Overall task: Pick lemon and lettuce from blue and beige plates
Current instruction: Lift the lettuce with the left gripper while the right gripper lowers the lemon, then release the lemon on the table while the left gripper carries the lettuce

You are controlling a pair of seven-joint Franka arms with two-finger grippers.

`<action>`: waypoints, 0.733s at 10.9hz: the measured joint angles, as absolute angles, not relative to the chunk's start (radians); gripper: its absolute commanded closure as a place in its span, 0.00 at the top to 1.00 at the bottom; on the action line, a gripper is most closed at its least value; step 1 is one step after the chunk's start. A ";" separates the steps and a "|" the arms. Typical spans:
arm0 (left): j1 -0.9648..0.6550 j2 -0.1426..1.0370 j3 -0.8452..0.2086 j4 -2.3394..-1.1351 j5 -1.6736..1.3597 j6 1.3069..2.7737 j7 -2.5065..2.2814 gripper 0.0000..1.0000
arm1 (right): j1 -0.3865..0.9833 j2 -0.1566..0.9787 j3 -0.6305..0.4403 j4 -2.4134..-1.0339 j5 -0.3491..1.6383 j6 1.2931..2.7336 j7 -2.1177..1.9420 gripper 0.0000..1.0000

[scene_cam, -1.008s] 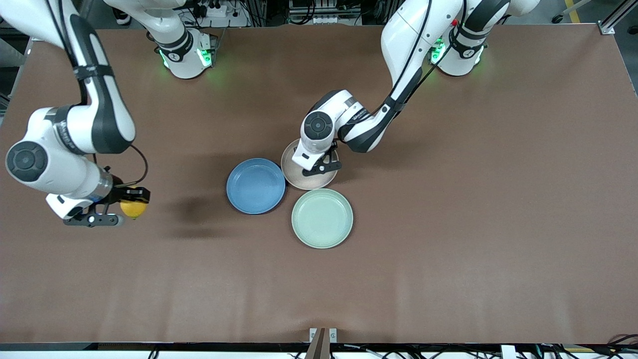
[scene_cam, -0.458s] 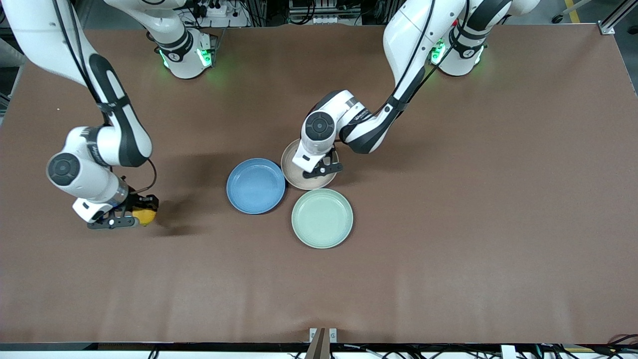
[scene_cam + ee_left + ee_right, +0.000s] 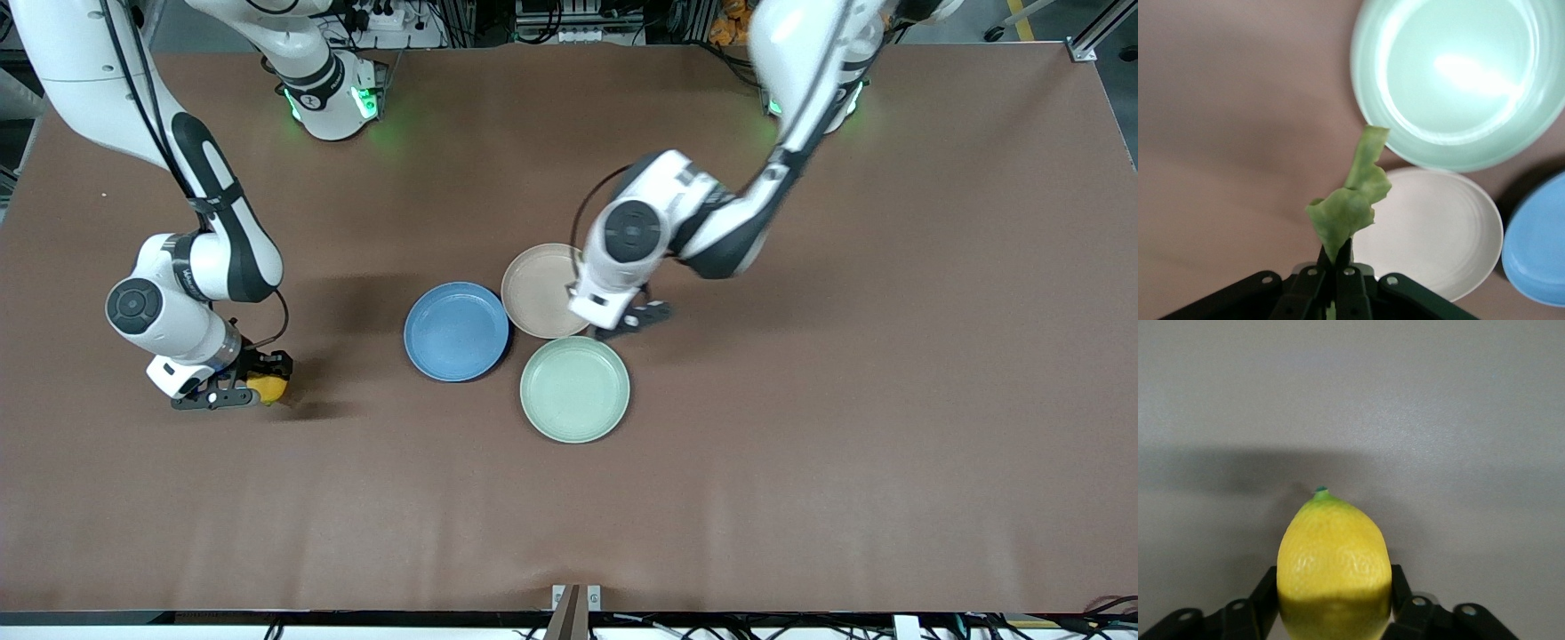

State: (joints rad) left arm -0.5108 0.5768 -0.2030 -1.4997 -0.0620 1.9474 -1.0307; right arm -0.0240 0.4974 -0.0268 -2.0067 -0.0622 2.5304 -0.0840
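My right gripper (image 3: pixel 255 384) is shut on the yellow lemon (image 3: pixel 269 388), low over the bare table toward the right arm's end. In the right wrist view the lemon (image 3: pixel 1334 567) fills the space between the fingers (image 3: pixel 1265 593). My left gripper (image 3: pixel 633 318) is over the table just beside the beige plate (image 3: pixel 536 289). It is shut on the green lettuce (image 3: pixel 1350 200), which hangs from the gripper's tips (image 3: pixel 1336 252). The lettuce is hidden in the front view. The blue plate (image 3: pixel 456 332) and the beige plate are both empty, and both show in the left wrist view, blue (image 3: pixel 1538 253) and beige (image 3: pixel 1431 247).
An empty pale mint green plate (image 3: pixel 574 388) lies nearer to the front camera, touching the beige plate; it also shows in the left wrist view (image 3: pixel 1458 73). Brown table (image 3: pixel 845 400) surrounds the three plates.
My left gripper has lifted off the beige plate with the lettuce and moved toward the left arm's end. My right gripper has come down toward the table with the lemon.
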 measured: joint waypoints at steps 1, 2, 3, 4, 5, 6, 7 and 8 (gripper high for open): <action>-0.447 0.544 -0.202 -1.500 -0.040 1.887 -0.982 0.00 | -0.024 0.495 -0.030 -2.001 -0.062 2.525 -0.084 1.00; -0.382 0.520 -0.201 -1.500 -0.031 1.839 -0.920 0.00 | -0.024 0.485 -0.034 -1.990 -0.062 2.497 -0.084 1.00; -0.313 0.498 -0.200 -1.500 -0.028 1.793 -0.857 0.00 | -0.025 0.472 -0.037 -1.966 -0.062 2.436 -0.084 1.00; -0.240 0.482 -0.200 -1.500 -0.027 1.754 -0.782 0.00 | -0.025 0.456 -0.037 -1.933 -0.062 2.369 -0.084 1.00; -0.164 0.472 -0.201 -1.503 -0.026 1.731 -0.695 0.00 | -0.025 0.435 -0.038 -1.899 -0.062 2.305 -0.084 1.00; -0.101 0.471 -0.202 -1.507 -0.026 1.724 -0.628 0.00 | -0.025 0.411 -0.038 -1.872 -0.061 2.251 -0.084 1.00; -0.048 0.474 -0.202 -1.516 -0.026 1.724 -0.578 0.00 | -0.025 0.383 -0.038 -1.853 -0.061 2.204 -0.084 1.00; -0.009 0.481 -0.202 -1.527 -0.026 1.724 -0.547 0.00 | -0.025 0.355 -0.038 -1.842 -0.061 2.168 -0.084 1.00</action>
